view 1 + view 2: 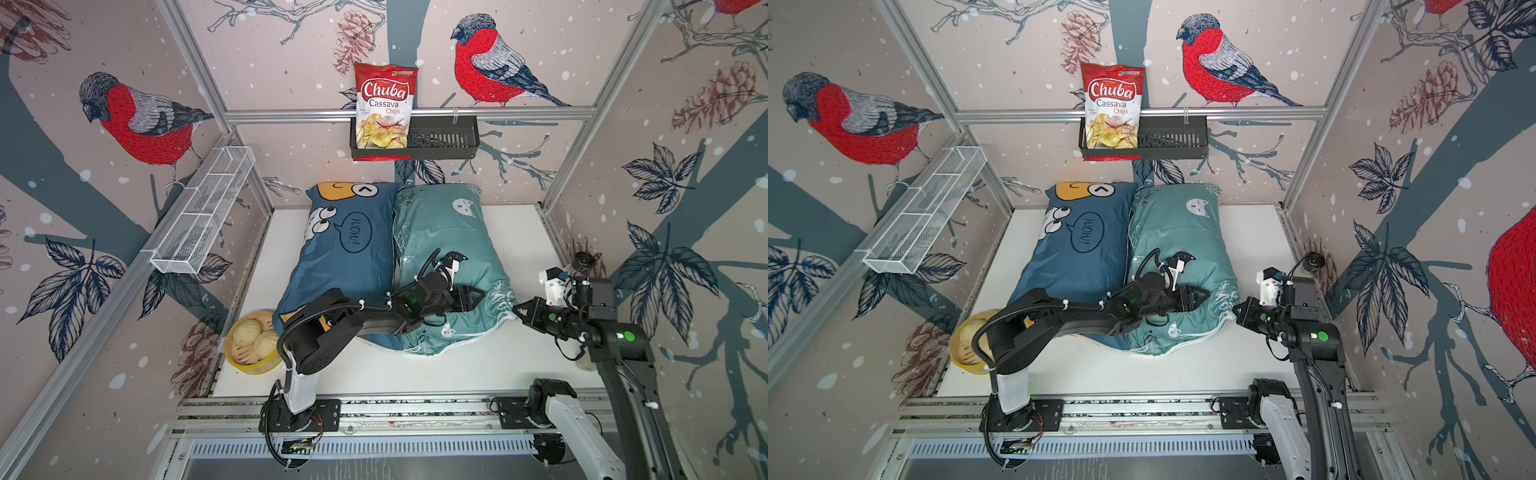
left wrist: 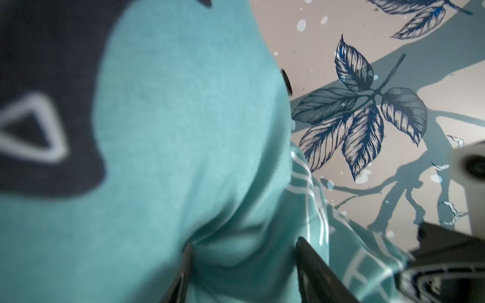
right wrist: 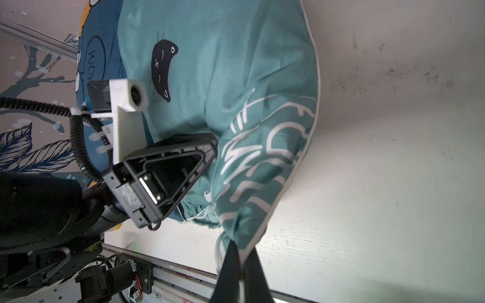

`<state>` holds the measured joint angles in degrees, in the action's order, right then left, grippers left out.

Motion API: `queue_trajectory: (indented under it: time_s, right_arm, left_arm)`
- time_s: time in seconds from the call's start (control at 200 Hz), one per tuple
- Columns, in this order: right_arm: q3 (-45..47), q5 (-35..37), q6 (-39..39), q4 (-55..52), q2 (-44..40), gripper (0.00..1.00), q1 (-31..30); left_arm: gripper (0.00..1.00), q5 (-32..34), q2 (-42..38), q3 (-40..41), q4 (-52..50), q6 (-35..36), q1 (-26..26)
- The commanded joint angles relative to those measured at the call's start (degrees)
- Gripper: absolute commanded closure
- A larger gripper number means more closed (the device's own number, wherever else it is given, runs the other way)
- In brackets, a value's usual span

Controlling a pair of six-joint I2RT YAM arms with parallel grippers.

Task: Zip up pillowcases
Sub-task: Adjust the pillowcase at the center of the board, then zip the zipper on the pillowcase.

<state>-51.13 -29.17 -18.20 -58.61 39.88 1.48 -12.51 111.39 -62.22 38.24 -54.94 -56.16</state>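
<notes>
Over teal pillowcase, left arm outstretched

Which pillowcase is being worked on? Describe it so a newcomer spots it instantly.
On the white table two pillowcases lie side by side. It is the teal pillowcase, on the right arm's side of the dark blue pillowcase. Only it carries small cat faces, and the right gripper pinches its corner.

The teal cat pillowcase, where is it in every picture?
In a top view: teal pillowcase mid-table, beside the blue pillowcase.
In a top view: teal pillowcase mid-table too.
Left wrist: it fills most of the picture, blurry.
Right wrist: upper middle, corner reaching the bottom.
Shared landmark: white lettering near its corner.
</notes>
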Motion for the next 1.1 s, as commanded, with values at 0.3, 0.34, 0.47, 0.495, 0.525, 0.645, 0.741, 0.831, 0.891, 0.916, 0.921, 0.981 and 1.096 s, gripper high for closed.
queue_trajectory:
  time_s: [0.3,0.34,0.47,0.495,0.525,0.645,0.741,0.831,0.891,0.916,0.921,0.981,1.096]
  right_arm:
    - [0.59,-4.71,1.09,-0.63,0.78,1.00,-0.55]
    - [0.66,-2.46,1.07,-0.87,1.22,1.00,-0.68]
    - [1.45,1.22,0.63,-0.22,2.30,1.00,-1.11]
    - [1.50,1.66,0.47,0.02,2.46,1.00,-1.22]
    - [1.55,2.28,0.16,0.17,2.65,1.00,-1.42]
    - [1.52,3.36,-0.24,0.43,3.27,1.00,-2.08]
    - [1.46,2.63,-0.67,0.90,3.19,1.00,-2.53]
    - [1.55,2.21,-0.83,1.11,3.52,1.00,-3.01]
    - [1.48,1.49,-0.82,1.18,3.63,1.00,-3.21]
    - [1.62,1.06,-0.80,1.41,3.63,1.00,-3.23]
    - [1.59,1.01,-0.84,1.40,3.63,1.00,-3.23]
    - [1.88,-0.13,-0.90,1.99,3.69,1.00,-3.23]
    - [2.64,-2.68,-1.57,3.68,3.48,1.00,-3.40]
  left_arm:
    - [0.34,11.51,7.92,-8.11,-4.00,5.10,5.00]
    - [0.32,11.68,5.60,-6.67,-3.53,5.79,5.01]
    - [0.24,9.17,-3.28,-1.93,-2.31,7.87,4.92]
    - [0.23,8.38,-4.83,-1.24,-2.36,8.35,4.83]
    - [0.22,7.61,-6.78,-0.67,-2.76,8.81,4.75]
    - [0.21,5.77,-14.01,1.16,-6.26,10.87,3.60]
    - [0.23,3.09,-18.40,2.98,-7.30,9.66,1.76]
    - [0.24,-3.69,-19.76,4.72,-3.82,3.92,0.15]
    - [0.26,-8.73,-19.49,7.11,1.15,-1.51,-0.75]
    - [0.26,-10.18,-19.33,7.78,3.02,-3.22,-1.14]
    - [0.26,-10.52,-19.31,7.88,3.31,-3.50,-1.23]
    - [0.27,-12.83,-18.93,8.48,5.49,-5.37,-2.29]
    - [0.28,-14.48,-16.95,9.51,10.31,-8.09,-3.43]
